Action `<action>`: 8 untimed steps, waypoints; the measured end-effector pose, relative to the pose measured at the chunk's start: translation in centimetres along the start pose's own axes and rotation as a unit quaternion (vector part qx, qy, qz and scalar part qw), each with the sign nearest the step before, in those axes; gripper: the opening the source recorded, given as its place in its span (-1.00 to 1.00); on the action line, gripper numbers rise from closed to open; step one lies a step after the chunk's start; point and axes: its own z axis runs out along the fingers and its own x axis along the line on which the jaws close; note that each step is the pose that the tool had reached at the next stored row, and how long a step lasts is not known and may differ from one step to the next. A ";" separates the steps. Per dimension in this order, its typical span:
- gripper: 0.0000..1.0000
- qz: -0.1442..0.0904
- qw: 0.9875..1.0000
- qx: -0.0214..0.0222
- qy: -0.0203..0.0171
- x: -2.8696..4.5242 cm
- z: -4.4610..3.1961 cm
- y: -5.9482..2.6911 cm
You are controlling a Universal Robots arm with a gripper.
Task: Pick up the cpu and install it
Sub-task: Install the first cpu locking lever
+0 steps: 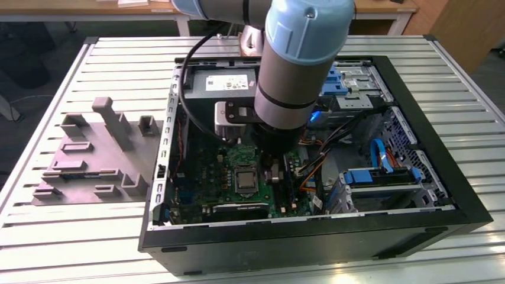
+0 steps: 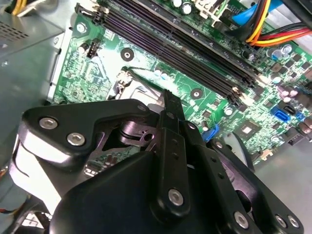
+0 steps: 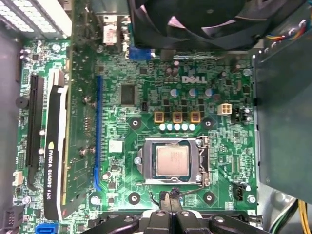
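Observation:
The cpu (image 3: pixel 171 160), a pale silver-beige square, lies flat inside the metal socket frame (image 3: pixel 171 181) on the green motherboard (image 3: pixel 146 97) in the first wrist view. My gripper (image 3: pixel 170 197) hangs just beside the socket frame's edge, its two black fingers closed together with nothing seen between them. In the second wrist view the gripper (image 2: pixel 168 100) points down at the board near the socket, and its black linkage hides most of that socket. In the exterior view the arm (image 1: pixel 296 71) reaches down into the open computer case (image 1: pixel 465 195) over the socket (image 1: pixel 245 179).
A grey moulded tray (image 1: pixel 87 160) with upright posts lies on the slatted table at the exterior view's left. Inside the case are a black fan (image 3: pixel 195 19), a graphics card (image 3: pixel 53 146), memory slots (image 2: pixel 185 44), coloured cables (image 2: pixel 273 29) and a blue-tabbed drive cage (image 1: pixel 379 177).

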 end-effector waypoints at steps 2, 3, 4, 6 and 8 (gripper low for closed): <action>-0.79 -0.006 1.000 0.000 0.000 0.04 0.16 -0.02; -0.79 -0.010 1.000 0.000 0.001 0.06 0.27 -0.02; -0.79 -0.012 1.000 0.000 0.001 0.08 0.39 -0.03; -0.79 -0.016 1.000 0.000 0.001 0.20 0.58 -0.01; -0.79 -0.019 1.000 0.000 0.002 0.36 0.75 -0.01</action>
